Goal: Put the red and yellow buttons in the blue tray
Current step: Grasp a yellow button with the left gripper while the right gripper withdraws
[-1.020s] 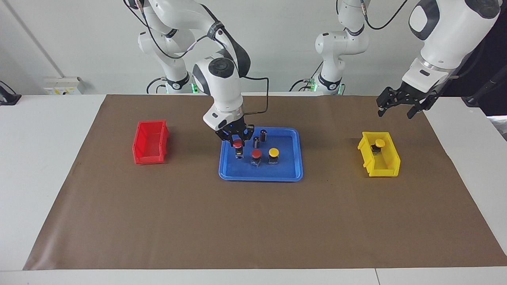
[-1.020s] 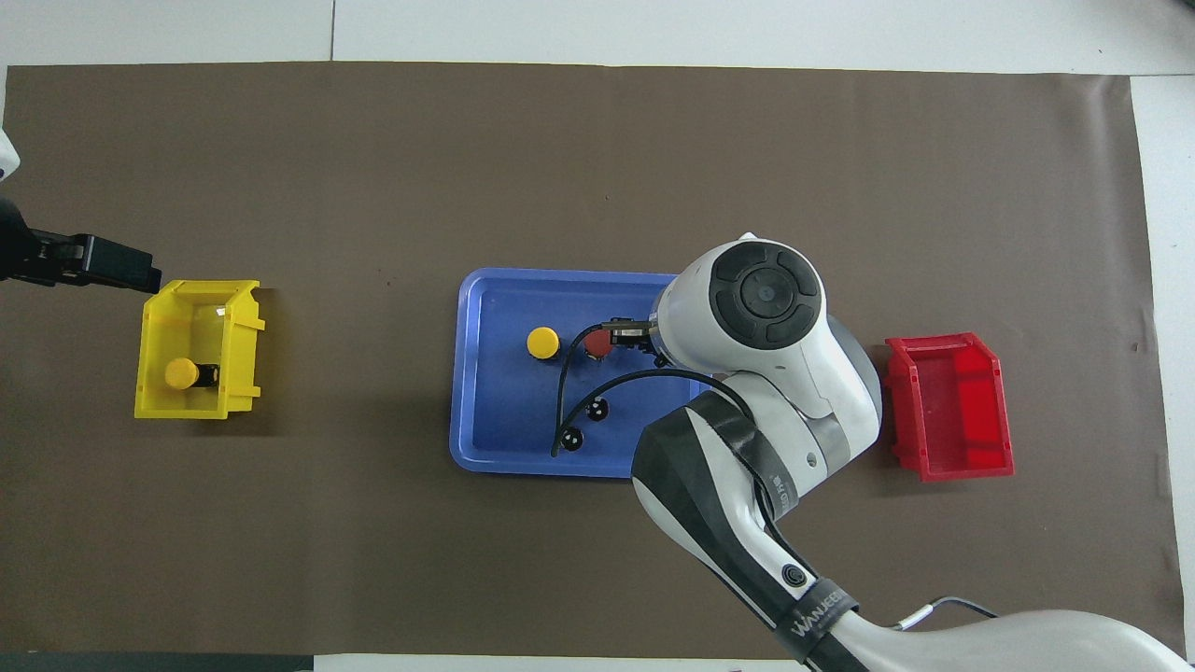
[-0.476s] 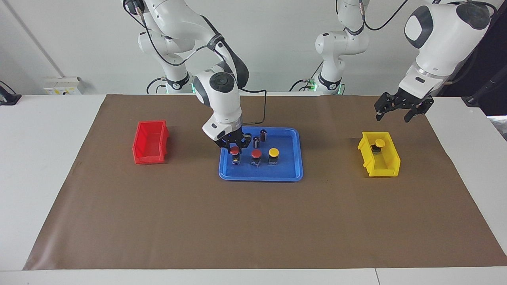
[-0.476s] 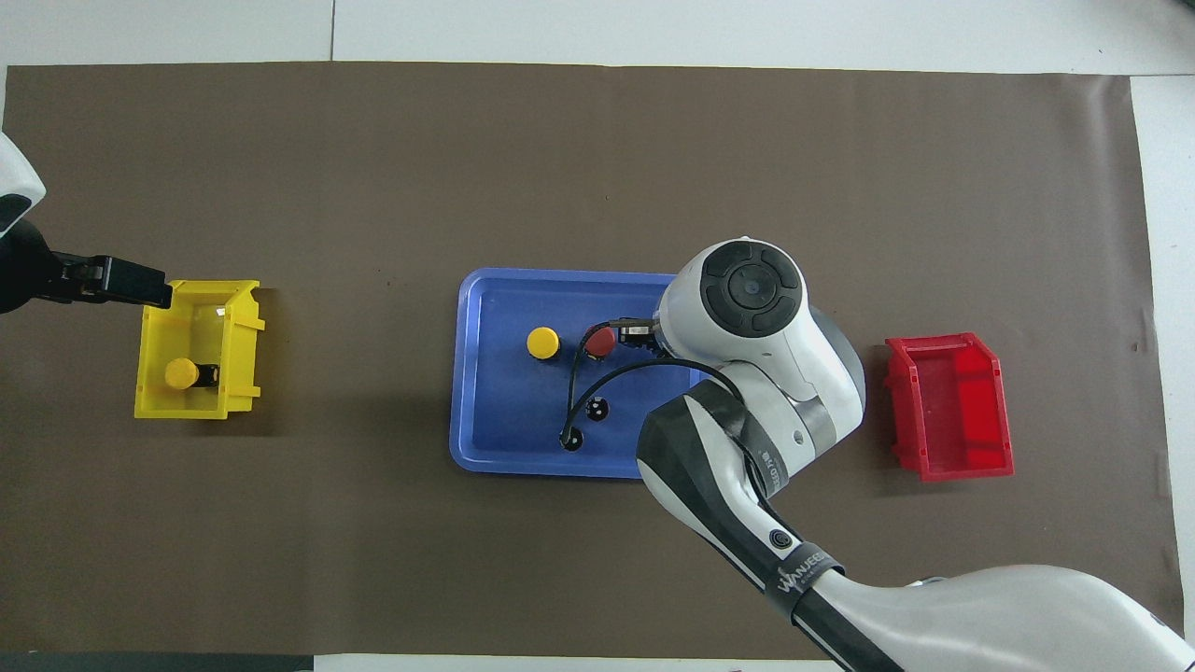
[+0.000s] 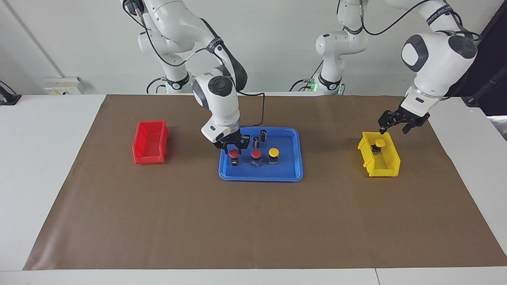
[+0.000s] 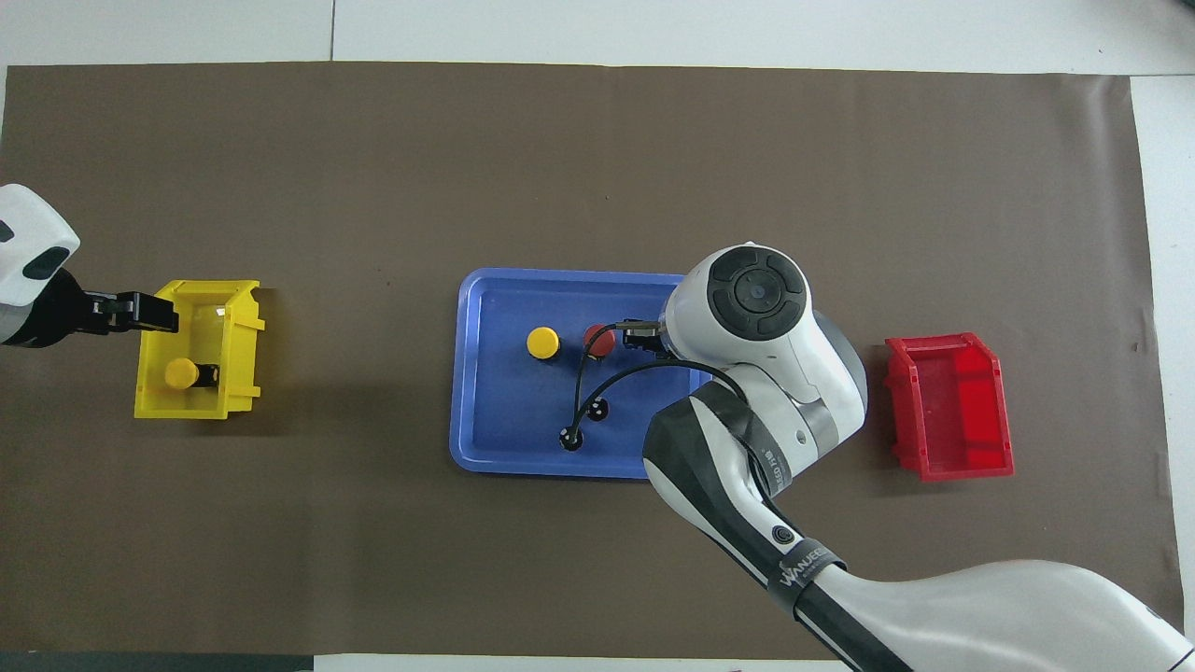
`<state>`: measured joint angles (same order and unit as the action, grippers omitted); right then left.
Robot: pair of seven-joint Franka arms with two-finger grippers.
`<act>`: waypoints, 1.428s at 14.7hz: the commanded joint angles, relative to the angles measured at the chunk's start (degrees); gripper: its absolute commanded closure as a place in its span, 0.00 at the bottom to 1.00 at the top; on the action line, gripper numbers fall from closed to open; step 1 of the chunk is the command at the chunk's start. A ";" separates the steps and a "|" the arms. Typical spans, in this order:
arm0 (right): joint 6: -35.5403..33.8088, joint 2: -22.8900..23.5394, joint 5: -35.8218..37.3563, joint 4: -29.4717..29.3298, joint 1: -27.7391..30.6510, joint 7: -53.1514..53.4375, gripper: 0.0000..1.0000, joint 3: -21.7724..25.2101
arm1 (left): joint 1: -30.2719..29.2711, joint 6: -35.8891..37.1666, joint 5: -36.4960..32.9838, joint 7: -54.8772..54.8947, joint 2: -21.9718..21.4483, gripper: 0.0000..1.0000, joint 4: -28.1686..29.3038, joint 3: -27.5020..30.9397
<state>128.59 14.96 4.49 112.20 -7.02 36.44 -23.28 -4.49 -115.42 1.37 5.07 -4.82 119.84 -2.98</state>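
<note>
Third button, red (image 5: 234, 152), now set down in the blue tray (image 5: 295, 174) at its right-arm end, right gripper (image 5: 232, 146) fingers just loosened around it; left gripper (image 5: 393, 126), fingers spread, lowered over the yellow bin (image 5: 386, 168) holding the last yellow button (image 5: 379, 143).

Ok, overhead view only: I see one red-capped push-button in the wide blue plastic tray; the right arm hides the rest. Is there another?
Observer: Yes, a second red-capped button stands in the blue tray, toward the right arm's end.
Operator: Does anything touch it?
Observer: The right gripper is directly over its cap; contact I cannot tell.
Operator: And the small yellow plastic bin?
Observer: The left gripper hangs above that bin, apart from the yellow-capped button inside.
</note>
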 commanded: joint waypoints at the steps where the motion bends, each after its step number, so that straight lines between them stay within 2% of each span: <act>1: -2.09 -0.20 1.31 -3.64 1.22 1.36 0.00 -0.36 | -1.57 -6.29 -0.05 0.91 0.59 0.33 5.30 -0.36; 3: -10.24 -0.64 2.96 -9.69 3.66 0.66 0.00 -0.10 | -1.57 -11.21 -0.05 0.82 2.08 0.35 8.21 -0.36; 5: -19.56 -0.99 4.12 -16.63 6.48 0.48 0.00 -0.27 | -1.66 -12.11 -0.05 0.73 2.97 0.36 8.92 -0.36; 7: -25.55 -1.43 4.12 -21.22 7.89 0.22 0.00 -0.27 | -1.75 -12.11 -0.14 0.91 2.88 0.38 9.62 -0.36; 9: -27.86 -4.40 3.86 -21.06 9.12 -2.49 0.00 -0.27 | -2.62 -11.94 -0.14 0.91 2.88 0.39 9.63 -0.36; 11: -31.71 -6.87 3.07 -21.15 12.80 -7.23 0.00 -0.36 | -2.89 -11.76 -0.14 0.91 2.88 0.39 9.45 -0.28; 16: -40.23 -14.60 -4.58 -21.41 25.46 -21.37 0.00 -0.10 | -3.59 -11.15 -0.14 0.91 2.36 0.39 10.59 -0.27; 17: -41.65 -15.31 -4.84 -21.41 26.61 -25.06 0.00 0.77 | -3.59 -11.15 -0.14 0.82 2.27 0.39 10.68 -0.27; 20: -46.92 -16.63 -4.76 -23.77 22.41 -30.71 0.00 11.47 | -3.59 -11.15 -0.14 0.73 1.57 0.39 12.17 -0.27; 21: -48.33 -16.63 -4.76 -25.18 21.97 -33.07 0.00 14.46 | -3.51 -11.15 -0.14 0.73 1.56 0.43 12.18 -0.27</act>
<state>83.08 -1.73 0.68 89.51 16.76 7.06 -13.82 -7.26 -126.20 1.37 5.19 -1.11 129.75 -2.97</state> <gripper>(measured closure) 0.000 0.388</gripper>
